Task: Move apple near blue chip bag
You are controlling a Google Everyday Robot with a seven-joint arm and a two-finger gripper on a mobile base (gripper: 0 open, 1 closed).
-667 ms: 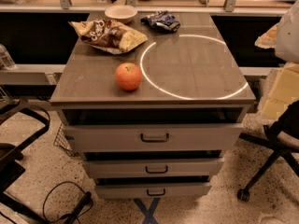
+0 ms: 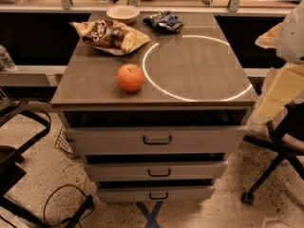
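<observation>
Nothing has shifted: my end effector [image 2: 278, 96], wide open, hangs off the worktop [image 2: 199, 75] at 3 o'clock, so I should straddle the apple [image 2: 130, 77] at 7 o'clock squarely, then carry it toward the blue chip bag [image 2: 164, 21] at 12.

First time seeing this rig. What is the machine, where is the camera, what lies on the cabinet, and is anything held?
One view, looking down on a drawer cabinet; where the camera is mounted is not on record. The pale shape at the right edge is the robot's arm with its gripper, beside the cabinet and off its top. On top lie the apple near the front, the blue chip bag at the back, a brown-and-yellow chip bag and a white bowl back left. Nothing appears held.
</observation>
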